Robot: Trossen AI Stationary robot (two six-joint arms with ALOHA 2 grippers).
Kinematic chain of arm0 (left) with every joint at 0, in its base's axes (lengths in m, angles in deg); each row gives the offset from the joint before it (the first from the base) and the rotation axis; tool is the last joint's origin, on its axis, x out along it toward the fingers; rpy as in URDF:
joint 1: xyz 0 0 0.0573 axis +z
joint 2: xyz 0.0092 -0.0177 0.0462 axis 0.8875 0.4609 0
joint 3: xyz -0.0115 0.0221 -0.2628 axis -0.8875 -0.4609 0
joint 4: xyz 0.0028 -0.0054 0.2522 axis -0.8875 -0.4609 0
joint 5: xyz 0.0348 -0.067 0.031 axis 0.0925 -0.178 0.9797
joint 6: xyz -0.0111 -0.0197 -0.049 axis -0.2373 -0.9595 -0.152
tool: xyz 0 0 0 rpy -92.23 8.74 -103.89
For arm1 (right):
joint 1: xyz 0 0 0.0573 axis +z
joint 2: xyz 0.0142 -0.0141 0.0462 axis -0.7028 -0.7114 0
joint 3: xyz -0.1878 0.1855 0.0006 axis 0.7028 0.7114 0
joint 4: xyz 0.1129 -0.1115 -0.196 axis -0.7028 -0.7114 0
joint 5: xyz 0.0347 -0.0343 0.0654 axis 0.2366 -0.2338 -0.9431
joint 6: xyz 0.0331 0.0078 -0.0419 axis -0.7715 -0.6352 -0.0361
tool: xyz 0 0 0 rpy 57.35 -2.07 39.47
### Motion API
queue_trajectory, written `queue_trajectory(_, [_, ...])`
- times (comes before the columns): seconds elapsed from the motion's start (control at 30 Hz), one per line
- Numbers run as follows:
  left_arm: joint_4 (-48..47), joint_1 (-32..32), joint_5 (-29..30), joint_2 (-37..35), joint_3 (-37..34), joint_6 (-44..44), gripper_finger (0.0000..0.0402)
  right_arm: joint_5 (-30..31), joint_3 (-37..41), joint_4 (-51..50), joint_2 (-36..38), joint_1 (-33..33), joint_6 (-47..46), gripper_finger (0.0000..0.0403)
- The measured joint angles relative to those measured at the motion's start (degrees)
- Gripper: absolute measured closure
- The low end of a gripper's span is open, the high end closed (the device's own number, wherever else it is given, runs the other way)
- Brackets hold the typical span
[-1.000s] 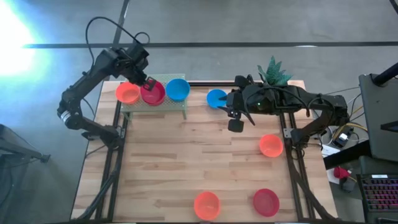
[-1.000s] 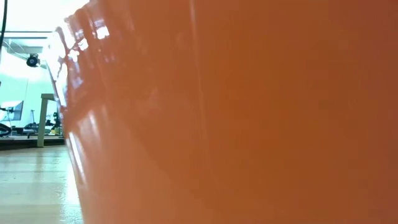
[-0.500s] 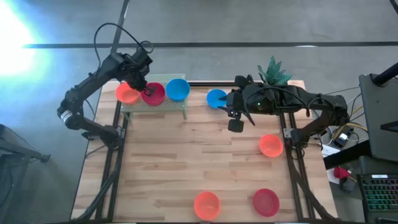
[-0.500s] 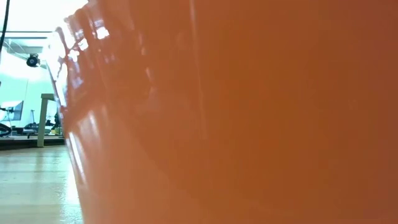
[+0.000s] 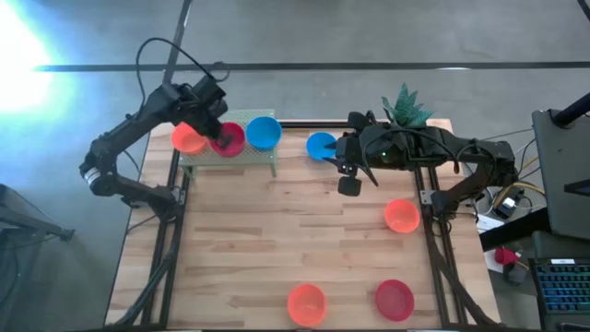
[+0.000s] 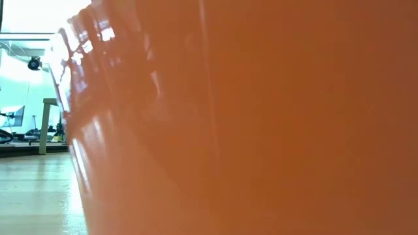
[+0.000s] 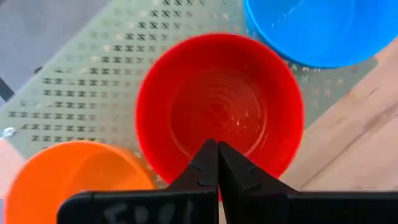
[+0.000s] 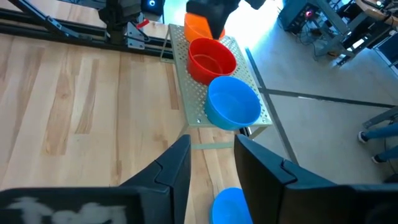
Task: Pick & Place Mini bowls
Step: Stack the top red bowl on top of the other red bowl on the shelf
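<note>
On the green perforated rack at the table's far left stand an orange bowl, a red bowl and a blue bowl, each on its base. My left gripper is shut and sits over the red bowl, at the rim nearer the orange bowl. My right gripper is open at the far edge. Another blue bowl sits on the table beside it and shows low between its fingers. An orange bowl fills the low view. My left gripper's shut fingertips come down from above over the red bowl's rim on the side toward the orange bowl. The fingers hide that spot, so I cannot tell whether they touch the bowl. The bowl stands upright on the rack.
On the table stand an orange bowl near the right edge, and an orange bowl and a red bowl at the near edge. A green plant stands at the far right corner. Bare wood lies across the table's middle.
My left arm has swung a little toward the table's near edge while its gripper stayed over the red bowl. The bowls have kept their places.
</note>
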Motion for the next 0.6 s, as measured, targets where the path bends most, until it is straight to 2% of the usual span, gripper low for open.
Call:
queue_trajectory(0.3, [7.74, -0.31, 0.41, 0.11, -9.36, -1.47, 0.0401, 0.00, 0.00, 0.04, 0.00, 0.02, 0.00, 0.0280])
queue_trajectory(0.53, [13.15, -0.15, 0.96, 0.11, -12.14, -2.10, 0.0401, 0.00, 0.00, 0.02, 0.00, 0.00, -0.02, 0.0279])
queue_trajectory(0.6, [13.39, -0.15, 2.73, 0.11, -12.24, -2.64, 0.0401, 0.00, 0.00, 0.02, 0.00, 0.01, -0.02, 0.0281])
